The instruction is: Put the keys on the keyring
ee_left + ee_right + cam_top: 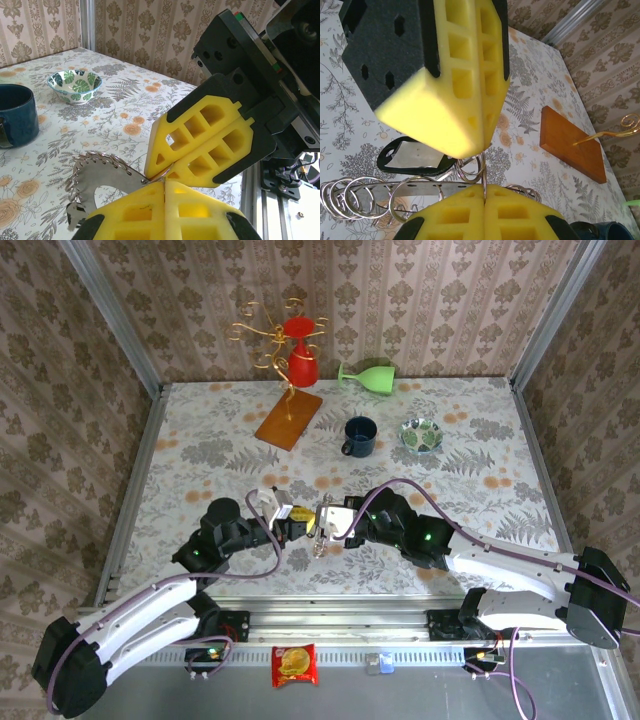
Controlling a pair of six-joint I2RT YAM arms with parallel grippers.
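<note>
left gripper [165, 188]: fingers together, clamped on keyring [97, 177] rim | right gripper [484, 189]: together, pinching small wire ring [470, 170] at that rim | keyring: held off the surface [150, 107], on the arm-base side of blue mug [17, 120] | black-headed key [415, 156]: beside keyring; attachment unclear

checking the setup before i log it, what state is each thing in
left hand: shut on the keyring
right hand: shut on the keyring
keyring: pinched between both hands
key: by the keyring, can't tell if hooked on
mug: upright
bowl: upright
green glass: lying on its side
red glass: upside down
</note>
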